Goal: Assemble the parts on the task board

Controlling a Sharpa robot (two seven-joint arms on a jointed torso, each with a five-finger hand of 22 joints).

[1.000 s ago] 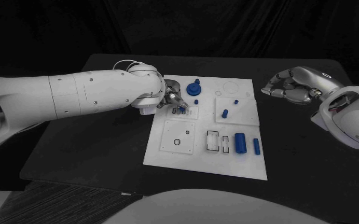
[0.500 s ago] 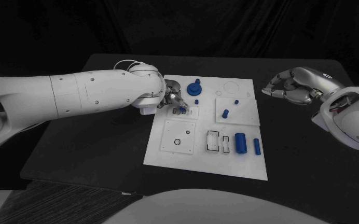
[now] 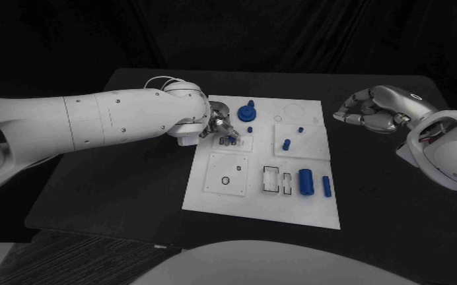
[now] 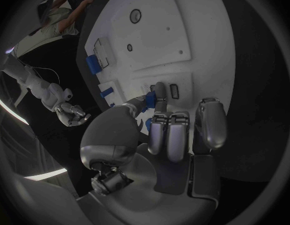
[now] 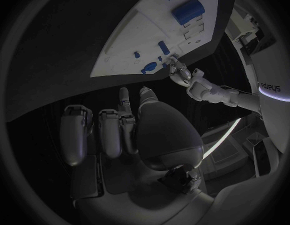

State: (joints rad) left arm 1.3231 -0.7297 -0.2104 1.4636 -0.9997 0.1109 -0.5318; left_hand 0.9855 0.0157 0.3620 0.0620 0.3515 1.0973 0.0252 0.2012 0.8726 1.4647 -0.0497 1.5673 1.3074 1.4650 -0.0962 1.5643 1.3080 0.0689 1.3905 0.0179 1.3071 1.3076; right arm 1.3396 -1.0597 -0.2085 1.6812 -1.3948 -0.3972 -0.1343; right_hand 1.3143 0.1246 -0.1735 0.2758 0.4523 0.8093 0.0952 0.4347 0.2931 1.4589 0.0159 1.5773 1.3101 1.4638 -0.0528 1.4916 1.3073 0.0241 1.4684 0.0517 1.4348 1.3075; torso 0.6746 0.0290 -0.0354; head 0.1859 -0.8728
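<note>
Left hand (image 3: 219,126) sits over the far-left part of the white task board (image 3: 247,196), pinching a small blue part (image 4: 149,101) between the thumb and one extended finger, directly over a small slotted recess; its other fingers are curled in. Whether the part already touches the board cannot be told. Just right of that hand a blue knobbed part (image 3: 248,111) stands upright near the far edge of the board, with a small blue peg (image 3: 249,129) just nearer than it. Further right, two more small blue pegs (image 3: 286,144) stand in a raised square block. At the near right of the board a large blue cylinder (image 3: 306,181) lies flat beside two outlined rectangular slots, and a slimmer blue pin (image 3: 327,186) lies just right of it. Right hand (image 3: 376,111) hovers above the black table (image 3: 124,179), apart from the right edge of the board, fingers curled inward and holding nothing.
</note>
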